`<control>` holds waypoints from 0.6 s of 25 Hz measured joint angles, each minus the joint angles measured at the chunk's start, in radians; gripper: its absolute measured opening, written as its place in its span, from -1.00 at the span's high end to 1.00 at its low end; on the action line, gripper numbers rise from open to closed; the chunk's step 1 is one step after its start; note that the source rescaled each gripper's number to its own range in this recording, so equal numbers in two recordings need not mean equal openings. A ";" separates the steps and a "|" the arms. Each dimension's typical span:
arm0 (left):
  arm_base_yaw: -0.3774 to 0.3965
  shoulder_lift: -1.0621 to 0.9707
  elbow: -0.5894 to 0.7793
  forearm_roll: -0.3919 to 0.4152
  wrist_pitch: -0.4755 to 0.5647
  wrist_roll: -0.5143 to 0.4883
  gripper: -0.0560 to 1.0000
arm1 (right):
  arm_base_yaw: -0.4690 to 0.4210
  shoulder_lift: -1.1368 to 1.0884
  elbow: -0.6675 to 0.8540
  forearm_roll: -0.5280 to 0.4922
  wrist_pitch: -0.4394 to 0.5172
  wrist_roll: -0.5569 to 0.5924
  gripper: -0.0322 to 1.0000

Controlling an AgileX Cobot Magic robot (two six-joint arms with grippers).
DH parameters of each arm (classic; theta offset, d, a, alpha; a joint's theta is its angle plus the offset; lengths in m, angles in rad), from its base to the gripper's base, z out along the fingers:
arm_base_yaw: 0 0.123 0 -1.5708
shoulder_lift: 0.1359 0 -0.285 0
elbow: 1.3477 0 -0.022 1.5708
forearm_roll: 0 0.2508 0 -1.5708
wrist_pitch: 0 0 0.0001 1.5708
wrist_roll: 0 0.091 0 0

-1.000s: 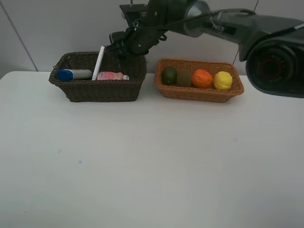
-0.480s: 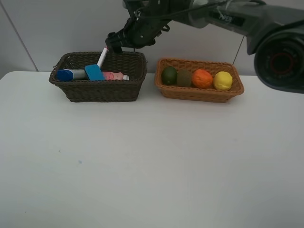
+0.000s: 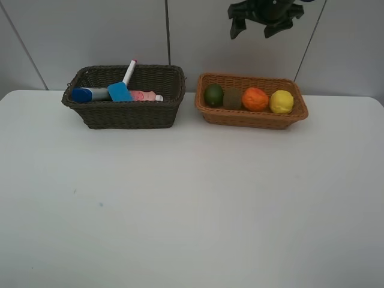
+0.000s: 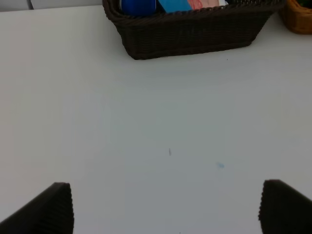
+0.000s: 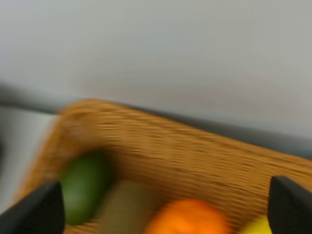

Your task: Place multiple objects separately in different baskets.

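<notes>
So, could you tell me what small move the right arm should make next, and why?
Probably just pull back to rest: its jaws are open and empty above the tan basket holding four fruits, the dark basket holds the other items, and nothing remains on the table.

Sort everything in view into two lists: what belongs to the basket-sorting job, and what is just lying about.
Part of the job:
dark basket, holding bottle, eraser, pink bottle, marker
tan basket, holding lime, kiwi, orange, lemon

Just lying about:
nothing; only the bare table
</notes>
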 joint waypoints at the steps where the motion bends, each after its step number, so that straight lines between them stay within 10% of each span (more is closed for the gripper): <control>1: 0.000 0.000 0.000 0.000 0.000 0.000 -1.00 | -0.030 -0.005 0.000 -0.001 0.014 0.001 -0.94; 9: 0.000 0.000 0.000 0.000 0.000 0.000 -1.00 | -0.269 -0.028 0.034 0.001 0.206 -0.006 -0.94; 15: 0.000 0.000 0.000 0.000 0.000 0.000 -1.00 | -0.374 -0.202 0.398 0.009 0.214 -0.006 -0.94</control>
